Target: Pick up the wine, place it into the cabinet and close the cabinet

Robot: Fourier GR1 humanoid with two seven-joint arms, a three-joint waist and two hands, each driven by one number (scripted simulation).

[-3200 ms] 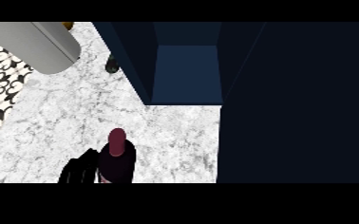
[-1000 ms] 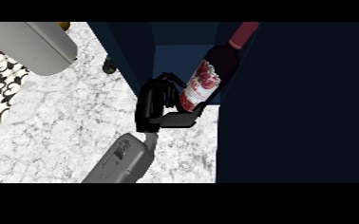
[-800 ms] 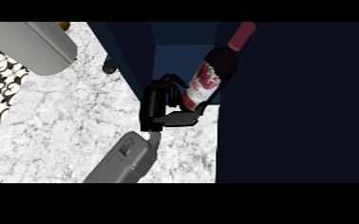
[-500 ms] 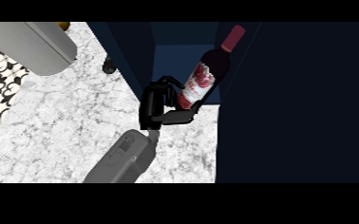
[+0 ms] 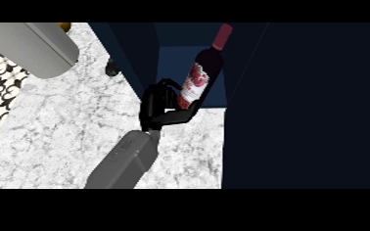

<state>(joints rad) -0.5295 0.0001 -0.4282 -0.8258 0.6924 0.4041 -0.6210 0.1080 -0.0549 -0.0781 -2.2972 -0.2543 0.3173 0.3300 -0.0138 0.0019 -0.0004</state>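
Wine bottle (image 5: 200,76) leans neck-first into the open cabinet (image 5: 173,58) at the worktop's (image 5: 65,122) far edge — left robot hand (image 5: 160,108) curled round its base, just below

Kitchen. White marble-veined counter (image 5: 65,122) fills 8 o'clock; dark navy cabinet (image 5: 296,103), open compartment at 12; grey rounded appliance (image 5: 36,46) at 10; black-white patterned surface (image 5: 9,85) at 9.
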